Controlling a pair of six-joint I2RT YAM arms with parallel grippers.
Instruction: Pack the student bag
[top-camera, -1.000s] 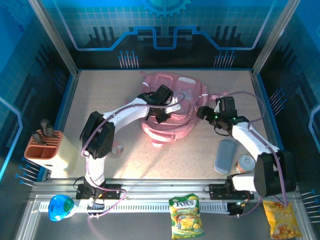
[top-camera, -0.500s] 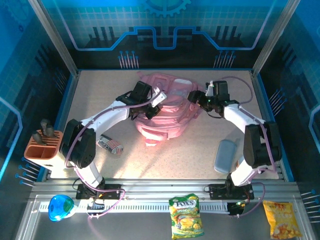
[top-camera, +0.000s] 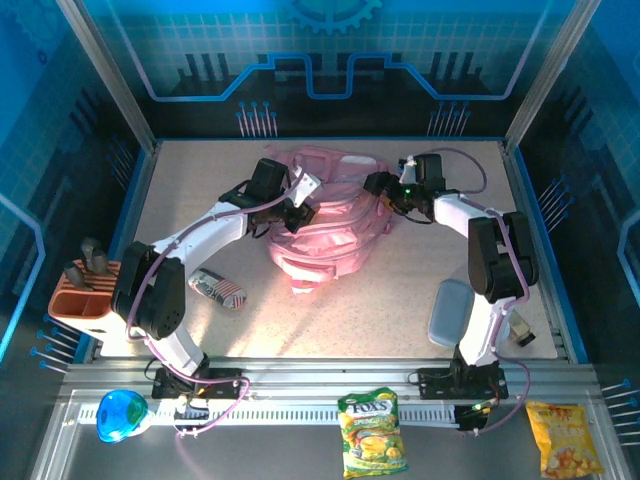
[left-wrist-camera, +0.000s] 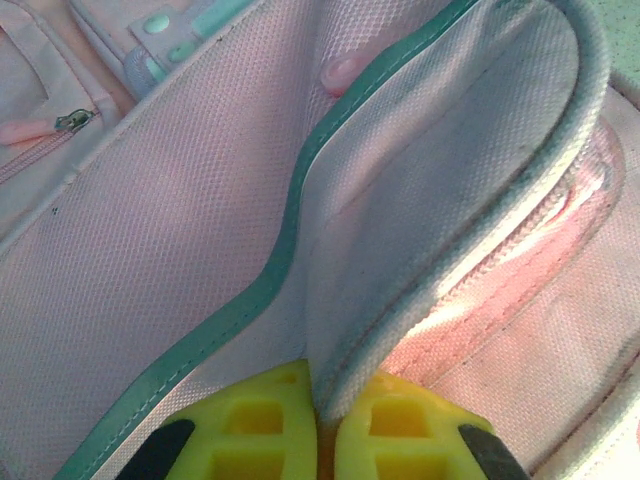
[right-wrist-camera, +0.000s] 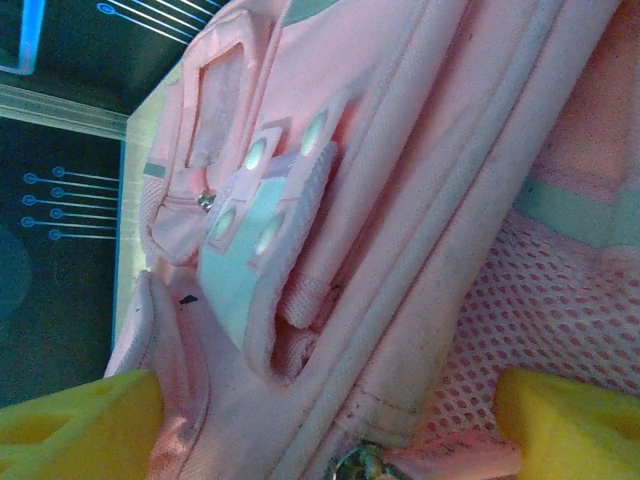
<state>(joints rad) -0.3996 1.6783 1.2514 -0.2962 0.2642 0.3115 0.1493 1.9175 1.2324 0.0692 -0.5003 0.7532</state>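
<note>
The student bag (top-camera: 325, 225), soft and pink, lies in the middle of the table toward the back. My left gripper (top-camera: 297, 207) is at its left upper side, shut on the edge of the bag's opened flap. In the left wrist view the yellow fingers (left-wrist-camera: 250, 430) pinch the grey-edged flap (left-wrist-camera: 440, 200), and pale lining with a teal trim shows behind. My right gripper (top-camera: 378, 189) is at the bag's right upper side. In the right wrist view it (right-wrist-camera: 325, 435) stands open and wide, with the bag's seams and mesh side (right-wrist-camera: 560, 290) between its fingertips (right-wrist-camera: 80, 430).
A grey pencil case (top-camera: 450, 312) lies at the right by the right arm. A small striped pouch (top-camera: 218, 289) lies at the left. An orange holder (top-camera: 92, 295) stands at the left edge. Snack bags (top-camera: 371, 432) (top-camera: 563, 438) and a blue object (top-camera: 120, 414) rest on the front rail.
Both arms reached further back. The left gripper lifted the flap, and the bag shifted only a little. The right gripper moved up to the bag's right side.
</note>
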